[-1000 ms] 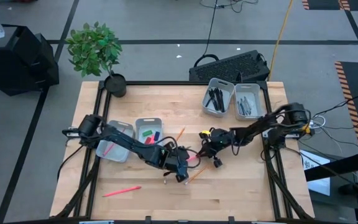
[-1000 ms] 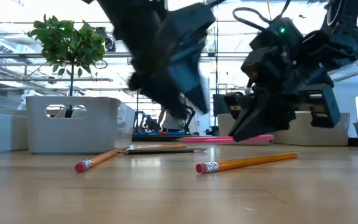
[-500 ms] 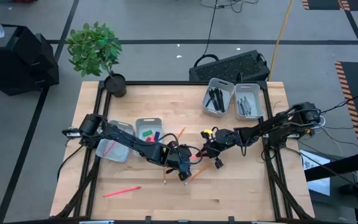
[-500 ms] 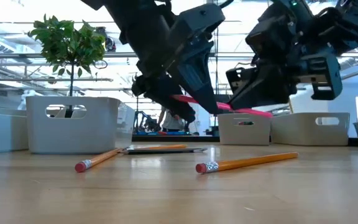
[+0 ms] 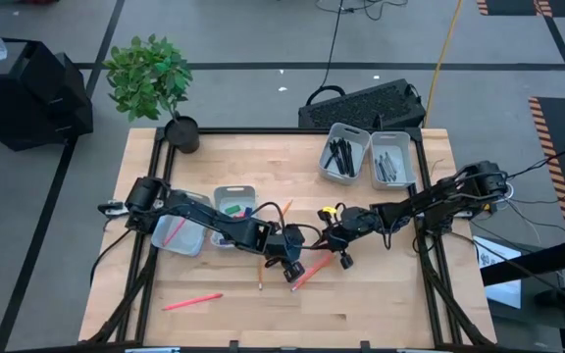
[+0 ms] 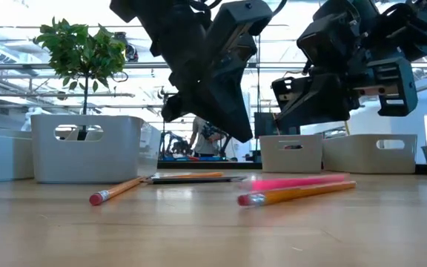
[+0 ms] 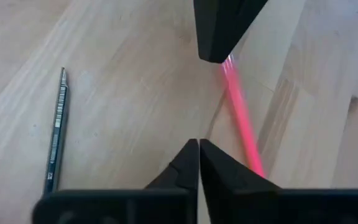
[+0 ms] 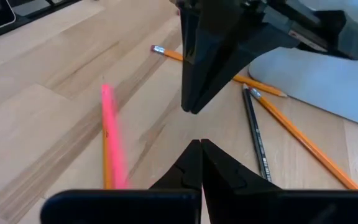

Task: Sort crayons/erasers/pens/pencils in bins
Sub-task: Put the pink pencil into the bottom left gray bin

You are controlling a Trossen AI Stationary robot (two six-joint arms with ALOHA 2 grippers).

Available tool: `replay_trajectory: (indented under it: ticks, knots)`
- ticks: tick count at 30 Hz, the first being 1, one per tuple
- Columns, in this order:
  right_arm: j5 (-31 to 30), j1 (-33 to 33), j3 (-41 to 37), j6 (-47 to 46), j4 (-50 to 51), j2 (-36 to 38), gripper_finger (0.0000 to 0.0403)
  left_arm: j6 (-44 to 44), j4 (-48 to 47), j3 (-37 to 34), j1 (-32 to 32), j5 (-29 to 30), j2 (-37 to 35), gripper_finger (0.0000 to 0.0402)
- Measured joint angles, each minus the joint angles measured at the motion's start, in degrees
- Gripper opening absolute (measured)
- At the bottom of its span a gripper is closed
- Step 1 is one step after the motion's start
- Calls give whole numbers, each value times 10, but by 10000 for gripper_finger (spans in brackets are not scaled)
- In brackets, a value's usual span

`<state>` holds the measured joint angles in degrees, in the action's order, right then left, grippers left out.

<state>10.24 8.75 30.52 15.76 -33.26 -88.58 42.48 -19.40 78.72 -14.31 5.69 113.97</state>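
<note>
Pencils lie loose mid-surface: I see a pink pencil (image 5: pixel 192 301) near the front left, and another pink pencil (image 5: pixel 307 272) lying across an orange pencil (image 6: pixel 295 193). My left end effector (image 5: pixel 290 270) hovers just above them, fingers pressed together, empty. Just right, my right end effector (image 5: pixel 333 241) is likewise closed and empty.

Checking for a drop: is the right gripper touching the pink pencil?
Apart. The low view shows the pink pencil down by the orange pencil, with clear space below the shut right gripper.
</note>
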Motion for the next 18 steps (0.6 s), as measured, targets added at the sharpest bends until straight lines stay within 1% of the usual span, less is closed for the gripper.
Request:
replay_trajectory:
  ticks: [2,8,10,13,16,18]
  knots:
    - [0,0,0,-1,1,0,4,1,0,0,1,-5,0,11]
    - [5,4,0,0,5,0,4,1,2,0,-3,-7,0,20]
    - [15,11,0,-1,12,0,20,-2,5,0,-7,-7,0,21]
    - [31,36,2,-22,26,0,58,-4,6,0,-16,0,0,21]
    - [31,93,26,-30,86,0,102,-20,10,0,-24,6,1,21]
    - [17,140,48,-32,131,0,126,-23,17,0,-27,9,1,21]
